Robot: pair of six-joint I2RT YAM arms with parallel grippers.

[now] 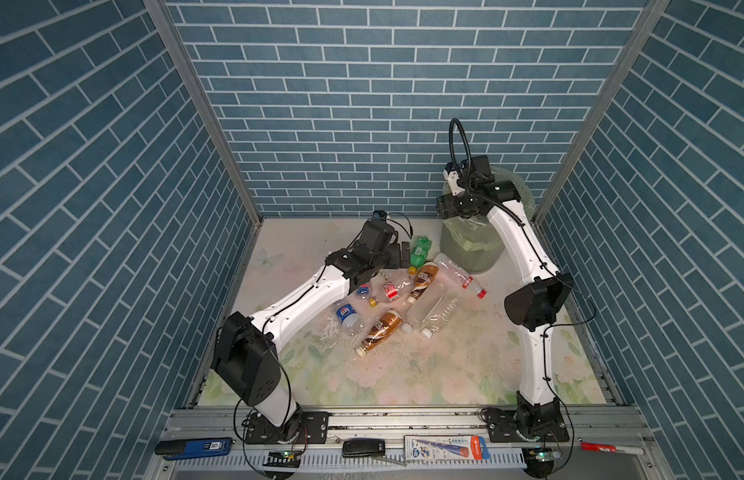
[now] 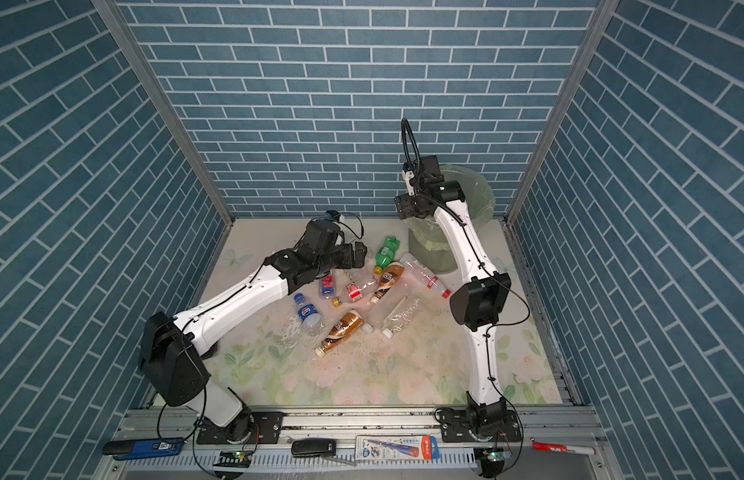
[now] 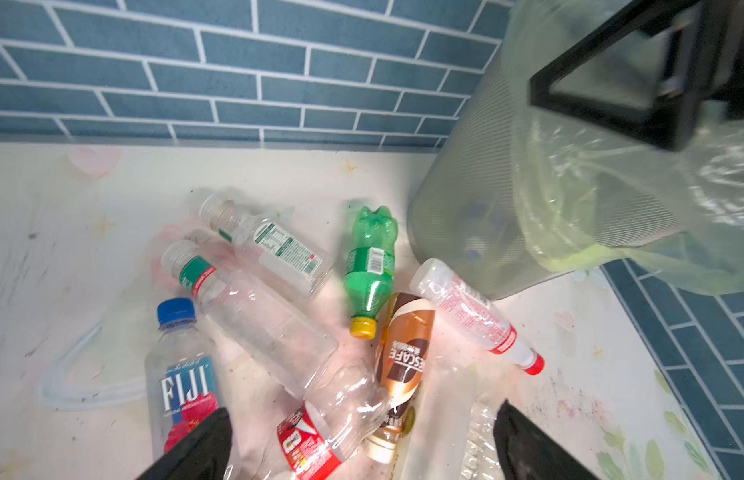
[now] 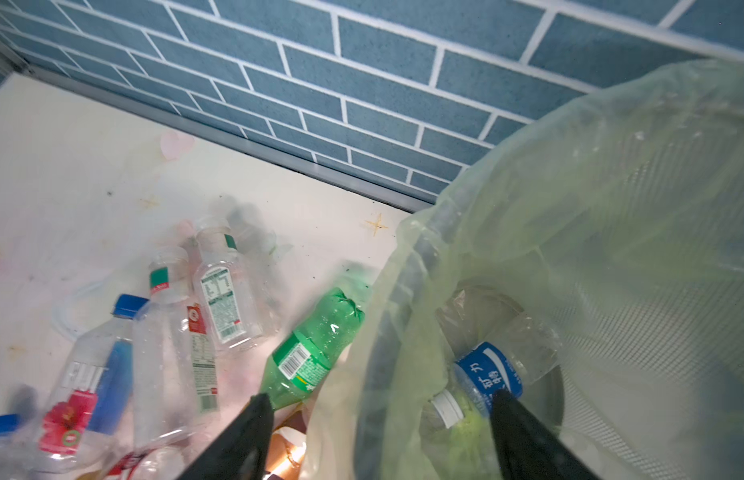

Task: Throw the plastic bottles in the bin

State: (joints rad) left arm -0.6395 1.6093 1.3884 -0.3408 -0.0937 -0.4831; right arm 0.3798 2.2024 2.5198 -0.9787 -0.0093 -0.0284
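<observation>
Closest, a metal rail (image 1: 403, 419) runs along the tabletop's near edge. Beyond it the floral-print tabletop (image 1: 424, 374) lies bare along its near edge and in its far left corner. Small plastic bottles (image 1: 432, 309), clear and brown, crowd the middle toward the far edge. A green bottle (image 1: 420, 251) lies near the round grey mesh bin (image 1: 482, 255), which is lined with a pale green bag (image 1: 465, 235) and stands in the far right corner.

Over the pile hovers the left gripper (image 3: 359, 415), jaws wide apart, gripping nothing. The right gripper (image 4: 381, 397) hangs above the bin's rim, jaws spread, nothing between them.

Only the right wrist view shows a clear blue-labelled bottle (image 4: 488, 370) lying inside the bag. Only the wrist views show plainly two clear green-labelled bottles (image 3: 278, 253).
</observation>
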